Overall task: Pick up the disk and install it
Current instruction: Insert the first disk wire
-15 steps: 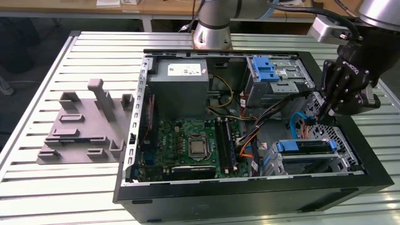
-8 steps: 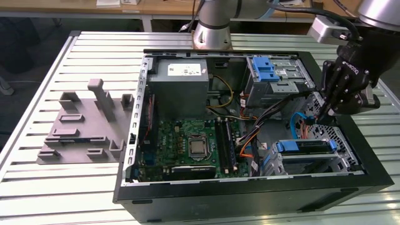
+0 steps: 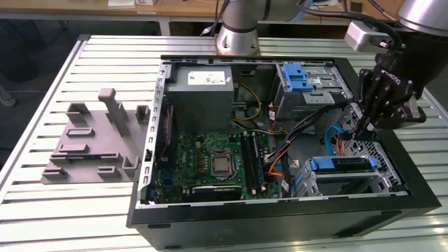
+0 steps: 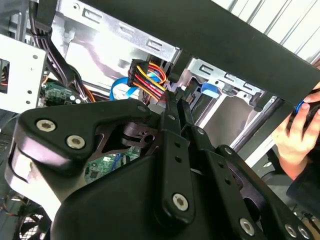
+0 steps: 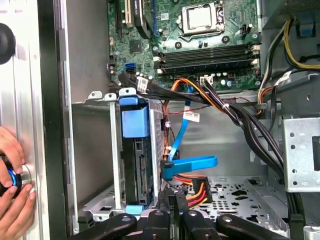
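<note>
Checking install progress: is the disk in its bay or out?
In. The disk sits inside the metal drive cage, blue carrier tab outward; the gripper, fingers together, holds nothing.

Silver-grey jointed arm (image 3: 236,26) with a pale camera block near the wrist; matte black gripper (image 3: 366,127) of bolted linkage bars with silver screws

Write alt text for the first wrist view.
An open PC case seen from above the end effector, its fingers closed together beside a blue-framed disk standing in a metal drive cage. The motherboard and cable bundles lie beyond, and a hand rests outside the case wall.
</note>
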You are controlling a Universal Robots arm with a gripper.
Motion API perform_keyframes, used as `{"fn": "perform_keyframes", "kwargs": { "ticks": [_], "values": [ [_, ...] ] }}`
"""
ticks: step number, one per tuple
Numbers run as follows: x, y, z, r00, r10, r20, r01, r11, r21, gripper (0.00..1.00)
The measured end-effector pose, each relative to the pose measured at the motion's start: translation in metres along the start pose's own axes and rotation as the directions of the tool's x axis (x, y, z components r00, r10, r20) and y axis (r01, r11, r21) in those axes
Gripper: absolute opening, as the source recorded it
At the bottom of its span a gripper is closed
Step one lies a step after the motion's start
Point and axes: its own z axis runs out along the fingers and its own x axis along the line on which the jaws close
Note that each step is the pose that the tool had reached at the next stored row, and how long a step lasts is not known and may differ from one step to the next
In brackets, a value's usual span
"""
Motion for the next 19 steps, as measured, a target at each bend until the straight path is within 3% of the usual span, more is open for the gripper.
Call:
{"fn": "perform_keyframes", "kwargs": {
  "ticks": [4, 8, 13, 19],
  "values": [
    [0.0008, 0.0040, 0.0002, 1.0000, 0.001, 0.0022, -0.001, 1.0000, 0.0090, 0.16],
    [0.0049, 0.0038, 0.0013, 0.9998, -0.001, 0.0205, 0.000, 1.0000, 0.0079, 0.16],
    [0.0140, 0.0052, 0.0039, 0.9996, -0.004, 0.0289, 0.003, 1.0000, 0.0093, 0.16],
    [0.0190, 0.0079, 0.0056, 0.9994, -0.005, 0.0344, 0.004, 0.9995, 0.0307, 0.16]
  ]
}}
